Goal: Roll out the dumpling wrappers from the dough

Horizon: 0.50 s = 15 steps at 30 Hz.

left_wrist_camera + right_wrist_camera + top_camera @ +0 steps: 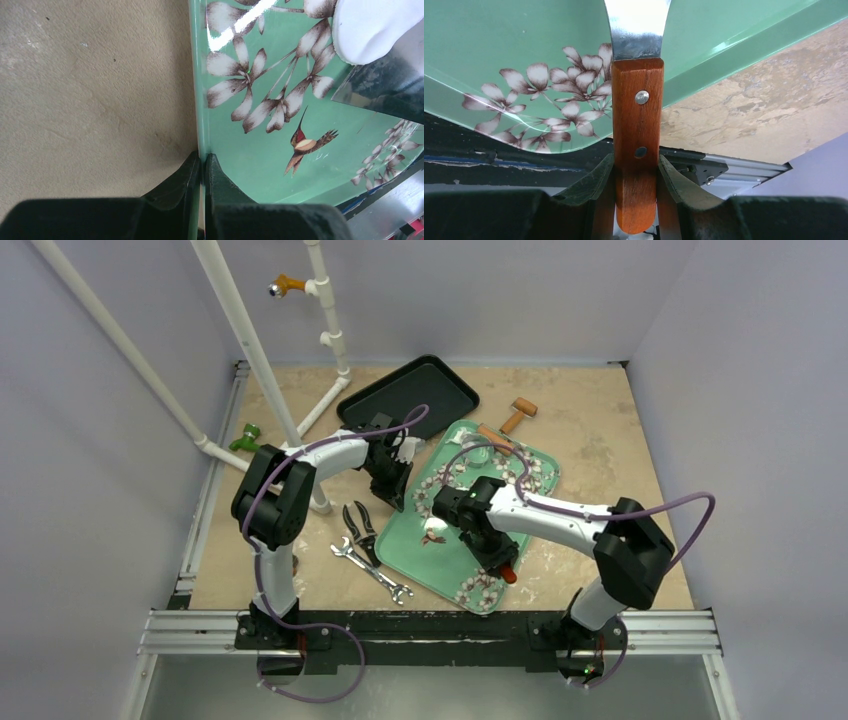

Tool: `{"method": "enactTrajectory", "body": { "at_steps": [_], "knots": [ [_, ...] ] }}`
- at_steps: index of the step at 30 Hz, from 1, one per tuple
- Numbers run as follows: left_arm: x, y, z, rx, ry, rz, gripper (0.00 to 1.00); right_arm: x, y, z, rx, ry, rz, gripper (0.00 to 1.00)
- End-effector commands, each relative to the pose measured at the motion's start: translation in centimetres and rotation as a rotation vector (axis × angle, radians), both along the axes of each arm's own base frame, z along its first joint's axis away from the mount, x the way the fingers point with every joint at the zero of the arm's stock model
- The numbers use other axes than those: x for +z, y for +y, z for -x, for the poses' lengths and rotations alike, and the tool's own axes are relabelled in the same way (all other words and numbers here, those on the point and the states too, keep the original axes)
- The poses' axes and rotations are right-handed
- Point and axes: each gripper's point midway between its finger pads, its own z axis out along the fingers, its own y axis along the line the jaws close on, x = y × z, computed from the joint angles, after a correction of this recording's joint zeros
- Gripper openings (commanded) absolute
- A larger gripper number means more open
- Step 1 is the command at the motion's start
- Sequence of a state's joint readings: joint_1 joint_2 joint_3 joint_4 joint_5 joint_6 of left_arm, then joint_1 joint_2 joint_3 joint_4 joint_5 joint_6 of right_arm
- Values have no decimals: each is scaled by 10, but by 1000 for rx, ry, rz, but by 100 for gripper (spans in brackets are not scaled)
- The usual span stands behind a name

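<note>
A green floral tray (520, 502) lies in the middle of the table. My left gripper (398, 495) is shut on the tray's left rim; in the left wrist view (202, 157) the rim (196, 75) runs between the closed fingertips. A white dough piece (372, 25) lies on the tray, its edge over a metal spatula blade (387, 85); it also shows in the top view (436, 529). My right gripper (497, 552) is shut on the spatula's wooden handle (636, 110) over the tray's near right part. The blade (636, 22) points away over the tray (499, 45).
A black tray (408, 392) lies at the back. A wooden tool (520, 412) lies beside the green tray's far end. Pliers (360, 528) and a wrench (375, 571) lie left of the tray. White pipes (250, 345) stand at back left.
</note>
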State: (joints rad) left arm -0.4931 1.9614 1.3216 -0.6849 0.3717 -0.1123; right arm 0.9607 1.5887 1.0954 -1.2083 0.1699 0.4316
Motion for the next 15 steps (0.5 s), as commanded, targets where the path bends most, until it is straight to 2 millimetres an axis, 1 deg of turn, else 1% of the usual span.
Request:
{"method": "enactTrajectory", "body": {
  "at_steps": [1, 4, 6, 8, 12, 15],
  "knots": [
    [16, 4, 2, 2, -10, 9, 0, 2, 12, -16, -7, -55, -42, 0],
    [16, 4, 2, 3, -10, 9, 0, 0, 13, -21, -13, -68, -34, 0],
    [15, 4, 2, 4, -8, 10, 0, 0, 19, -25, -15, -73, -45, 0],
    [16, 4, 2, 3, -9, 10, 0, 3, 23, -28, -24, -85, -67, 0],
    [16, 3, 1, 3, -12, 13, 0, 9, 23, -39, -26, -116, -50, 0],
    [16, 3, 1, 4, -12, 16, 0, 13, 32, -48, -13, -132, -63, 0]
  ]
}}
